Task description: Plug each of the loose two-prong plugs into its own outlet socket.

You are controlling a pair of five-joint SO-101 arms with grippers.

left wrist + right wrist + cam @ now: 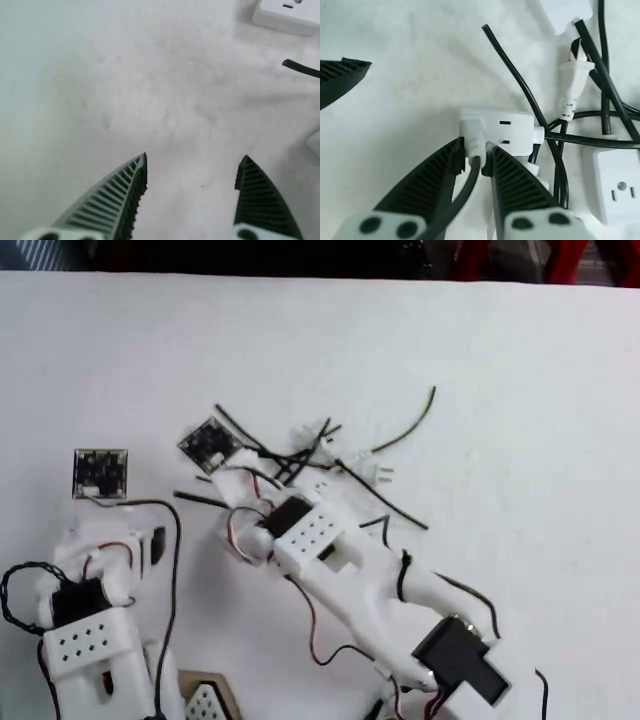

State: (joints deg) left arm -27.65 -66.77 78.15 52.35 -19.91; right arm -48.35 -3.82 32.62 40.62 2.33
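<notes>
My right gripper [475, 148] is shut on a white two-prong plug [474, 134], its black cable running back between the fingers. The plug presses against the end of a white outlet block [512, 131]; its prongs are hidden. A second white plug [572, 75] lies loose among black cables, and another outlet socket [619, 190] sits beside them. In the high view the right gripper [233, 482] is by its camera's circuit board. My left gripper [192, 165] hangs open over bare table, with an outlet's corner [290, 12] beyond it.
Black cables [400, 435] tangle around loose white plugs [378, 475] at the table's middle. A camera circuit board sits at the front of the left arm [85, 625]. A black cable end [300, 67] lies near the left gripper. The table's far half is bare white.
</notes>
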